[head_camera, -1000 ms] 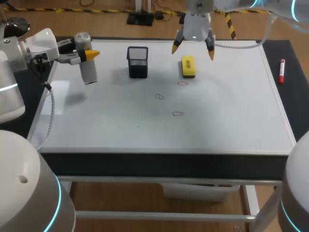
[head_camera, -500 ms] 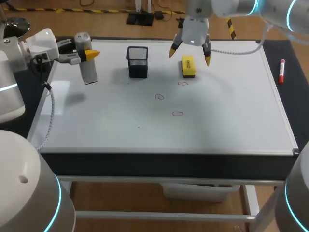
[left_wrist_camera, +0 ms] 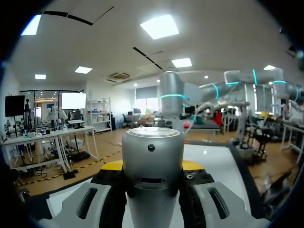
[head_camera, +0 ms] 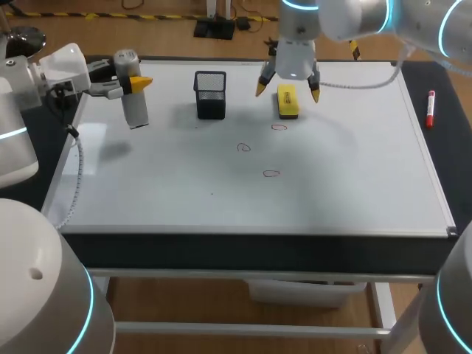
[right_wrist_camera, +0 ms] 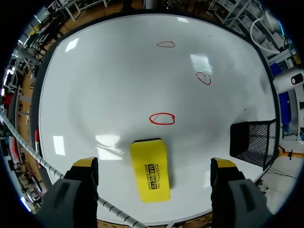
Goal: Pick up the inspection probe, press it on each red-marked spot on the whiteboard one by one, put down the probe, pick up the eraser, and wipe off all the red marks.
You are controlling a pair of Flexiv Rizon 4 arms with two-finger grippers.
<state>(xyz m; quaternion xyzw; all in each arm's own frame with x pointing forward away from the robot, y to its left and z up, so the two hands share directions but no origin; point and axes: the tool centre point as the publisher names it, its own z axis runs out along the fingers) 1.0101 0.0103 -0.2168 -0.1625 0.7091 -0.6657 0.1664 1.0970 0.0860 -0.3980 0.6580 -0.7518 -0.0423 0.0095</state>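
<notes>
The grey cylindrical probe (head_camera: 134,107) hangs upright over the whiteboard's (head_camera: 354,169) far left part, with my left gripper (head_camera: 131,82) shut on it. In the left wrist view the probe (left_wrist_camera: 152,190) fills the gap between the fingers of the left gripper (left_wrist_camera: 153,166). The yellow eraser (head_camera: 287,102) lies flat at the far middle of the board. My right gripper (head_camera: 287,90) hovers just above it, open, one fingertip on each side. In the right wrist view the eraser (right_wrist_camera: 152,180) sits between the wide-spread fingers of the right gripper (right_wrist_camera: 154,164), untouched. Three red marks (head_camera: 279,127) (head_camera: 243,147) (head_camera: 271,174) lie nearer the front.
A black mesh basket (head_camera: 211,94) stands on the board between the probe and the eraser, also in the right wrist view as the basket (right_wrist_camera: 254,140). A red marker (head_camera: 431,108) lies on the dark table right of the board.
My right gripper has come down and slightly left, closer over the eraser, still open. The left arm and probe have not moved.
</notes>
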